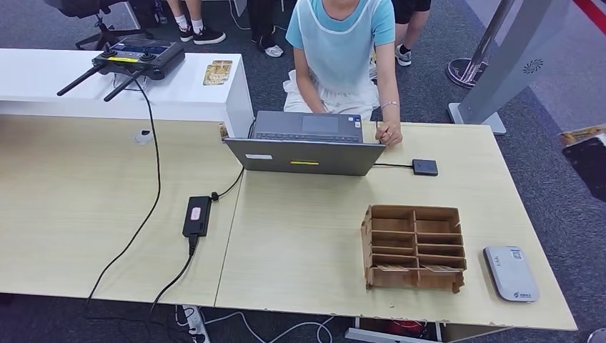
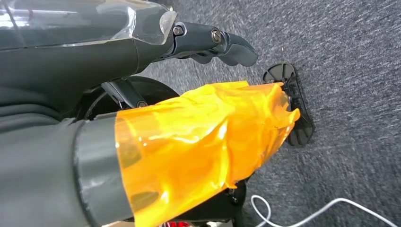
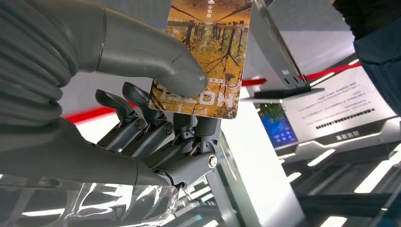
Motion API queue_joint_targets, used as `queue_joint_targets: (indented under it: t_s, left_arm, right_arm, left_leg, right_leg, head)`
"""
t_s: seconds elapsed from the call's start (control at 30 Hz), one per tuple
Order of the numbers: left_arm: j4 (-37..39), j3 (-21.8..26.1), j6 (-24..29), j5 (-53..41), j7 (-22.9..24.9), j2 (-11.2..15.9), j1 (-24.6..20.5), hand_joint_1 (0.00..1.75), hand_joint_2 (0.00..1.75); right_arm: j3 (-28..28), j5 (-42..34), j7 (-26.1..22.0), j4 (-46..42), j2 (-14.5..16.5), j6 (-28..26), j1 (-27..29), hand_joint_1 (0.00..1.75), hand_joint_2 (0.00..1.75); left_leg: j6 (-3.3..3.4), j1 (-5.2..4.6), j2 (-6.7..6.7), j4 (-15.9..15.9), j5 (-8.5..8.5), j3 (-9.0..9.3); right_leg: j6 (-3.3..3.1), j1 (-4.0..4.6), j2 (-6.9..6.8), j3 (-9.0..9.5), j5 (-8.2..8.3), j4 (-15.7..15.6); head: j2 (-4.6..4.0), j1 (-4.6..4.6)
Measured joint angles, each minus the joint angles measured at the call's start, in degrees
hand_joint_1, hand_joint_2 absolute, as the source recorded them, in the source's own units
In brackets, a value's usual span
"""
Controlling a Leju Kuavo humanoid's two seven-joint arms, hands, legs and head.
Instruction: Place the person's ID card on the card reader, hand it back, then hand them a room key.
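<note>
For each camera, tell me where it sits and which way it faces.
Head view: high on the body, looking down at the table, laptop and seated person.
Left wrist view: behind the left hand, facing carpet.
Right wrist view: behind the right hand, which pinches a card.
Shared: the card shows at the head view's right edge.
</note>
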Motion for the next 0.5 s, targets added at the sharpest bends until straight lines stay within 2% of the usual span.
queue_joint_targets:
  t_s: [0.1,0.23,0.37,0.5]
  left_arm:
    - [0.0,-1.0,0.6,-0.7,0.7,0.2,-0.2,0.00,0.00]
    - [0.0,-2.3,1.1,-1.8,1.5,0.3,-0.3,0.00,0.00]
    - [0.0,-3.6,1.6,-2.8,2.0,0.4,-0.4,0.00,0.00]
    - [0.0,-4.5,1.9,-3.3,2.3,0.4,-0.5,0.00,0.00]
  right_arm:
    - [6.3,4.1,2.1,0.6,-1.4,3.3,-7.2,1.75,1.75]
    - [17.0,9.2,4.0,3.7,-1.2,6.9,-18.1,1.75,1.75]
    - [26.9,11.0,6.6,8.4,1.7,8.2,-27.2,1.75,1.75]
    - [34.1,11.1,8.4,14.1,6.0,7.9,-33.1,1.75,1.75]
  left_leg:
    - [-0.03,0.02,0.12,0.0,0.02,0.03]
    - [-0.11,0.05,0.12,0.0,0.08,0.04]
    - [-0.14,0.09,0.12,0.0,0.10,0.06]
    - [-0.18,0.13,0.05,0.0,0.13,0.06]
  right_leg:
    - [-0.04,0.01,0.08,0.00,0.04,0.0]
    - [-0.04,0.03,0.09,-0.01,0.07,0.1]
    - [-0.05,0.06,0.09,-0.02,0.08,0.1]
    - [-0.07,0.10,0.04,-0.02,0.09,0.1]
  head:
    - [-0.01,0.02]
    - [0.00,0.01]
    - [0.00,0.02]
    - [0.00,0.02]
